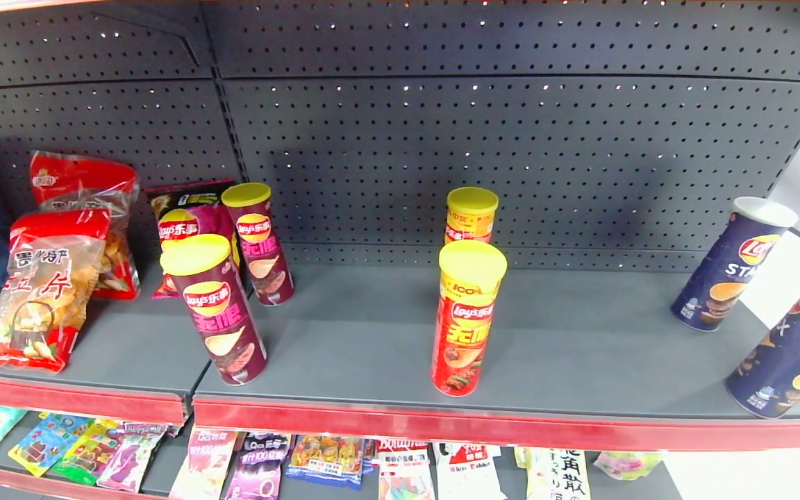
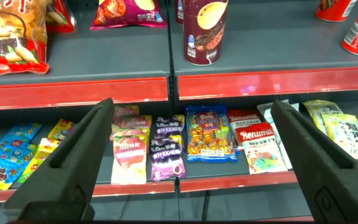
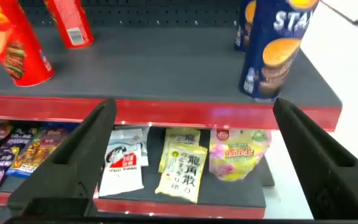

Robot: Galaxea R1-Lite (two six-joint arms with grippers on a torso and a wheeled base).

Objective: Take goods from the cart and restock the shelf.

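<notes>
On the grey shelf stand two maroon chip cans, two red chip cans in the middle, and two dark blue chip cans at the right end. My left gripper is open and holds nothing. It hangs in front of the shelf's red front edge, below the front maroon can. My right gripper is open too, with nothing between its fingers. It faces the red edge between the front red can and the front blue can.
Red snack bags and a purple chip bag fill the shelf's left part. The lower shelf carries rows of candy packets and sachets. Bare shelf floor lies between the can groups. A perforated back panel closes the rear.
</notes>
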